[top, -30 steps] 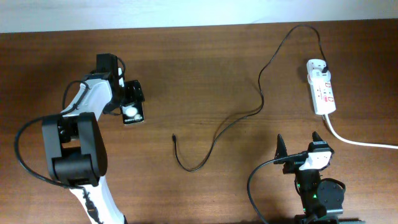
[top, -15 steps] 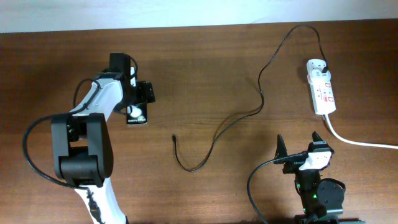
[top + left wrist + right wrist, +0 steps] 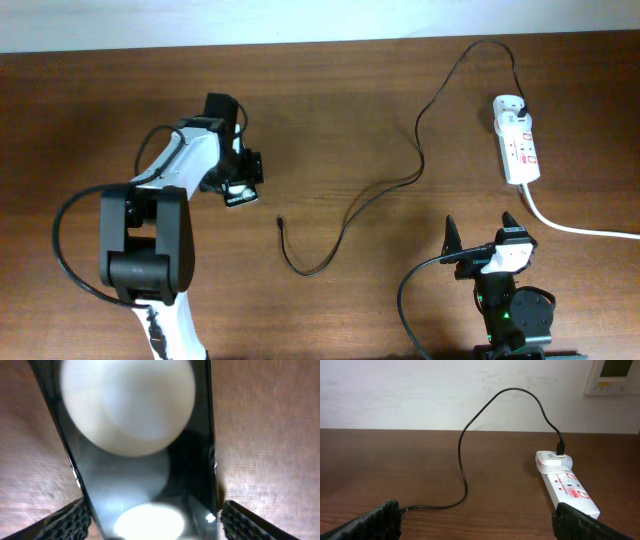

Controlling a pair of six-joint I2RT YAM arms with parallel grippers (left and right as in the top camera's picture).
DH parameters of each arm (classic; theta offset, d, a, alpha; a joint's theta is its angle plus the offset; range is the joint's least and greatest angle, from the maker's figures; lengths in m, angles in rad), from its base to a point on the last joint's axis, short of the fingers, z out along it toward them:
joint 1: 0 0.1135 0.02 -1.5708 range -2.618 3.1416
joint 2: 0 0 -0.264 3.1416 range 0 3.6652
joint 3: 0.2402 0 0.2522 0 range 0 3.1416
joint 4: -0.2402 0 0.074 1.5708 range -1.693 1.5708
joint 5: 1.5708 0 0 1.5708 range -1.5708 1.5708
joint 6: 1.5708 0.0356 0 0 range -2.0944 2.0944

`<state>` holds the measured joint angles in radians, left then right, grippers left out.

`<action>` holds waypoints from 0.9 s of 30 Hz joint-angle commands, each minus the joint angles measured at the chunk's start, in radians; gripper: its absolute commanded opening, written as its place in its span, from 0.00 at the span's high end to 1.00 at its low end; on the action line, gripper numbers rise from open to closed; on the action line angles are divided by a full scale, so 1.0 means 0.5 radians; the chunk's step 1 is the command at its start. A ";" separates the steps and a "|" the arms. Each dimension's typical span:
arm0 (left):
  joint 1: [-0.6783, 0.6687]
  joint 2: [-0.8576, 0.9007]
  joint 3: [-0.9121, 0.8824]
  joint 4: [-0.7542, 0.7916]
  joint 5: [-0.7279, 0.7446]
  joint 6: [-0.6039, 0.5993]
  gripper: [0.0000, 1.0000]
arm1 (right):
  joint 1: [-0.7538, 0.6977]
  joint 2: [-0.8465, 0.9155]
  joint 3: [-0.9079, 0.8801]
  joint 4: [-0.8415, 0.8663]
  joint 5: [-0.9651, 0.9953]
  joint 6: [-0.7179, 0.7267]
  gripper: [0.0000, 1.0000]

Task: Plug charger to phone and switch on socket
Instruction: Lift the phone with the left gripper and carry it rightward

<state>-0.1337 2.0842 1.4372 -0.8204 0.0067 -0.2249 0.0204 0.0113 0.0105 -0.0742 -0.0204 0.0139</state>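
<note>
- Straddling the phone [image 3: 241, 197], the left tool [image 3: 240, 182] sits left of centre in the overhead view, at the end of a white and black arm that reaches up from the lower left.
- In the left wrist view, its ribbed black fingers [image 3: 70, 520] show in the two bottom corners with the phone running up between them. Each pad lies just beside a long edge of the phone, but I cannot tell whether they press on it or stand free.
- Seen close, the phone [image 3: 140, 460] is a glossy black slab lying flat on the brown counter [image 3: 330, 120], with two blurred white round blobs on its face.
- To the lower right of the phone, near it but apart, lies the small connector tip [image 3: 279, 221] of the charger [image 3: 383, 185].
- From there, the thin black cable loops down, climbs to the upper right, arches near the counter's far edge and ends at a black plug [image 3: 522, 103].
- That plug stands in a white block at the top end of the socket [image 3: 518, 150], a white strip with red marks at the right of the frame. A thick white cord [image 3: 570, 228] leaves its lower end.
- At bottom right, the right tool [image 3: 482, 238] is released, its fingers spread wide with nothing between them, well apart from the phone.
- Its wrist view looks across the counter at the cable's arch and the socket [image 3: 567, 487].
</note>
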 commanded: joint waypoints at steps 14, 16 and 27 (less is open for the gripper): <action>-0.159 0.086 -0.175 -0.181 -0.021 -0.134 0.20 | 0.011 -0.015 -0.010 -0.008 -0.019 -0.013 0.01; -0.201 0.086 -0.237 -0.181 -0.021 -0.134 0.20 | 0.011 -0.015 -0.010 -0.008 -0.019 -0.013 0.01; -0.278 0.086 -0.292 -0.171 -0.021 -0.150 0.18 | 0.011 -0.015 -0.010 -0.008 -0.019 -0.013 0.02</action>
<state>-0.2562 2.0430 1.3621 -0.9058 -0.0071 -0.2852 0.0204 0.0109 0.0105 -0.0742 -0.0204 0.0143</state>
